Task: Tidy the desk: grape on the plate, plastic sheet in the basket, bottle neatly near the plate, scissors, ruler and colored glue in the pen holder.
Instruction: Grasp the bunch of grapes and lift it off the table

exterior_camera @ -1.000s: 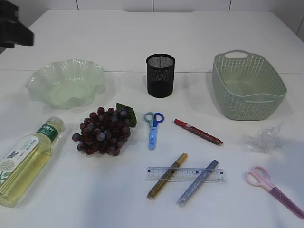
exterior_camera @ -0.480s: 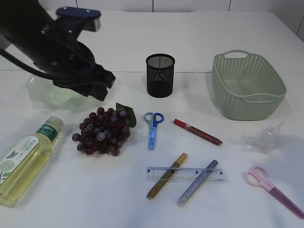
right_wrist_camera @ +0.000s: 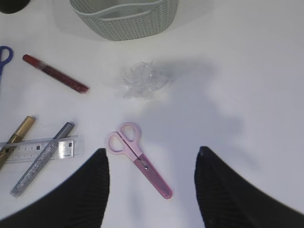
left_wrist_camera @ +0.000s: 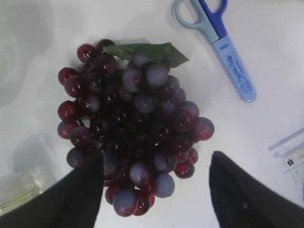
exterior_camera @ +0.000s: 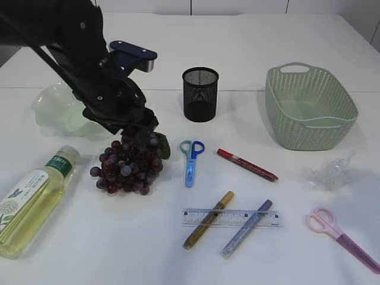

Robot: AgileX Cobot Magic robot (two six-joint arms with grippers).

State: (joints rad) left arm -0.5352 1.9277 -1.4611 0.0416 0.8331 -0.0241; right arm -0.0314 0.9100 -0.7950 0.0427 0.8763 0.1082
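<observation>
Dark red-purple grape [left_wrist_camera: 135, 142] cluster (green leaf [left_wrist_camera: 145, 51] atop)

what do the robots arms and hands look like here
The left arm is matte black with a dark blue block near the wrist. The left hand and right hand both have broad black tapered fingers with a finely textured surface. No markings are visible.
</observation>
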